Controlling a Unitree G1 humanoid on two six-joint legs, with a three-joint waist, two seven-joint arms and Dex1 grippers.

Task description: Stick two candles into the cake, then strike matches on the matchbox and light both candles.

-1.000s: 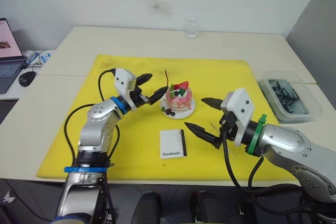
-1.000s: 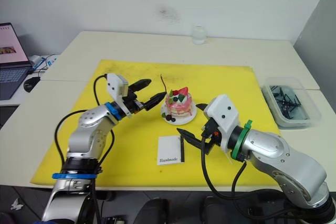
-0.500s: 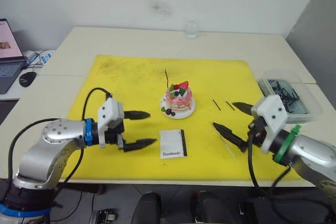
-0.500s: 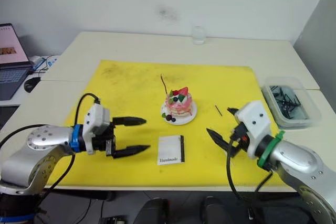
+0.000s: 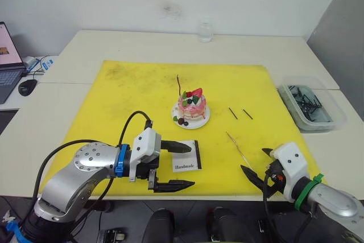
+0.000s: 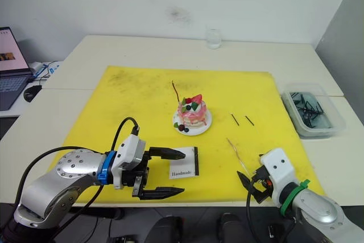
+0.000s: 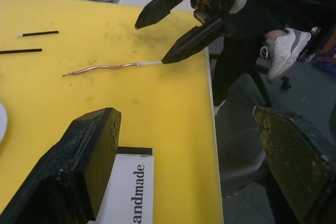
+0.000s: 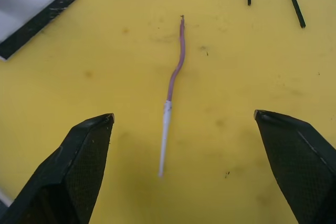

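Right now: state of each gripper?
Left gripper: open, empty, beside the flat white matchbox.
Right gripper: open, empty, astride the thin reddish-brown candle lying on the yellow mat.

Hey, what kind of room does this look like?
Probably an office or lab workspace: plain pale tables pushed together against a bare wall, a laptop and mouse to one side, and a yellow mat laid out for work.

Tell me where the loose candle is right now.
The loose candle lies flat on the yellow mat, right of the matchbox, between the open right gripper's fingers.

Pink cake [image 5: 192, 106], white black-edged matchbox [image 5: 187, 155], yellow mat [image 5: 131, 95].
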